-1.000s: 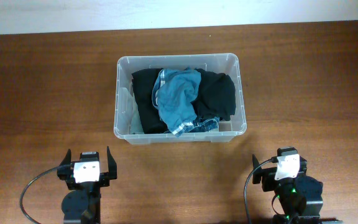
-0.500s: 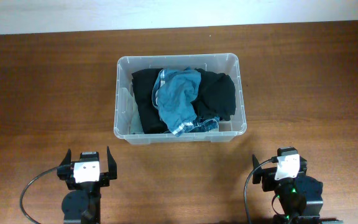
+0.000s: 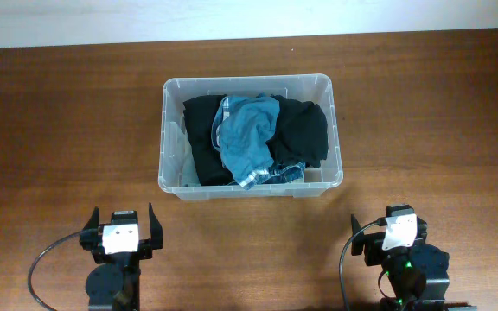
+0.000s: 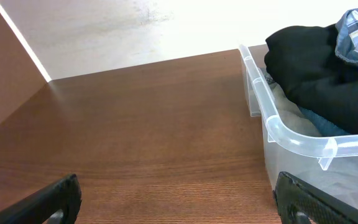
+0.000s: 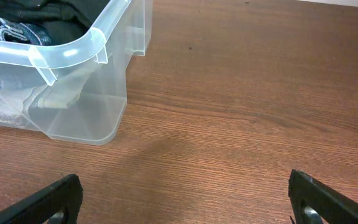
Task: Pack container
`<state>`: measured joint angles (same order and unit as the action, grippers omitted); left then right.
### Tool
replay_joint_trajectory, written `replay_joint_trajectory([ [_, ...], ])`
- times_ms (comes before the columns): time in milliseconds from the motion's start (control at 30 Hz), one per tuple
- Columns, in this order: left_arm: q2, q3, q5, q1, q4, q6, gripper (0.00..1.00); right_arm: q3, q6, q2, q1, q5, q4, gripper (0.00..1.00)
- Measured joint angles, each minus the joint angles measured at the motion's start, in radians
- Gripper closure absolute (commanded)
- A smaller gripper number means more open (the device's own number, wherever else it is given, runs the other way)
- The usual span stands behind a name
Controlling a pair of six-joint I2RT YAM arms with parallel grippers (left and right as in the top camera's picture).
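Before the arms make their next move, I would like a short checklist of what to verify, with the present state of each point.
1. The left gripper is open and empty: ok.
2. The right gripper is open and empty: ok.
3. The container stands upright, apart from both grippers: ok.
4. The black clothes and the blue garment lie inside the rim, nothing hanging over it: ok.
5. The pile sits lower than the rim: cannot tell.
6. No loose item waits on the table: ok, none visible.
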<state>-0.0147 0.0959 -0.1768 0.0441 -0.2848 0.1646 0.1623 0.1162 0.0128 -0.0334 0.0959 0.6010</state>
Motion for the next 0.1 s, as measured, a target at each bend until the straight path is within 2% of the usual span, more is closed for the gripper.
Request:
replay_joint_trajectory([
  [100, 0.000, 0.000, 0.000, 0.000, 0.000, 0.000, 0.01, 0.000, 0.000, 0.000, 0.000, 0.000, 0.000, 0.01],
])
